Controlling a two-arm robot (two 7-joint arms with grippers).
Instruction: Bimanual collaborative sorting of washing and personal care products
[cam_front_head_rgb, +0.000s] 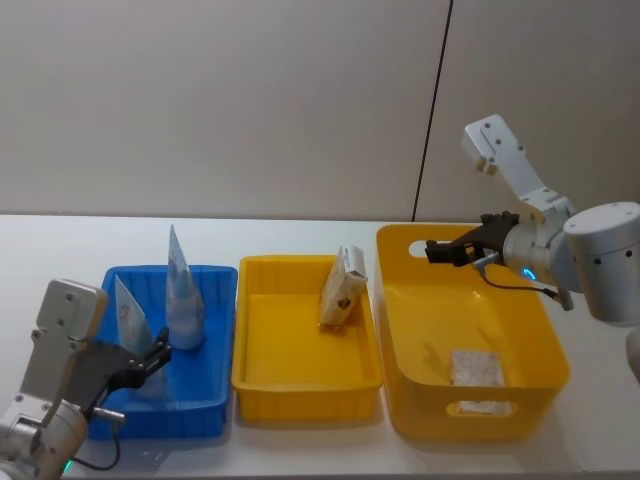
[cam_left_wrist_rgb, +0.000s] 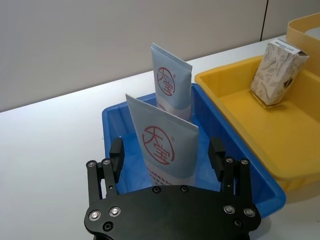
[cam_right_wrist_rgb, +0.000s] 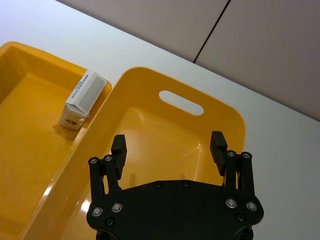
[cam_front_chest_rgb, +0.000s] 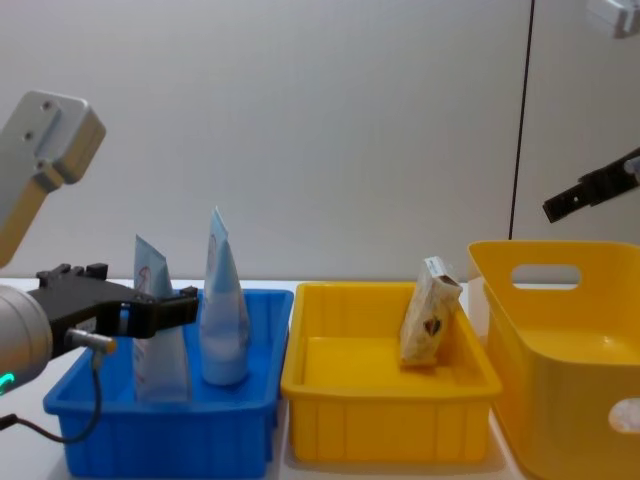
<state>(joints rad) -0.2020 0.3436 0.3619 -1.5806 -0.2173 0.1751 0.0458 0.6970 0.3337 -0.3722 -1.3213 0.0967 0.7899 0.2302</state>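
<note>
Standing upright in the blue bin (cam_front_head_rgb: 160, 420), the nearer tube (cam_front_head_rgb: 128, 320) sits between the spread jaws of the left end effector (cam_left_wrist_rgb: 166, 150), touching neither; a second tube (cam_front_head_rgb: 183, 295) stands behind it. The right end effector (cam_right_wrist_rgb: 168, 144) hangs open above the large yellow bin (cam_right_wrist_rgb: 225, 120), and a carton (cam_front_head_rgb: 341, 290) leans in the middle bin (cam_front_head_rgb: 300, 345).

Three open bins in a row on a white worktop (cam_front_head_rgb: 80, 250): a blue bin (cam_front_head_rgb: 170, 420) at the left, a shallow yellow bin (cam_front_head_rgb: 300, 340) in the middle, and just beside it a deeper yellow bin (cam_front_head_rgb: 430, 300) with handle slots. Behind, a plain pale wall (cam_front_head_rgb: 200, 100) with one dark seam (cam_front_head_rgb: 432, 110).
</note>
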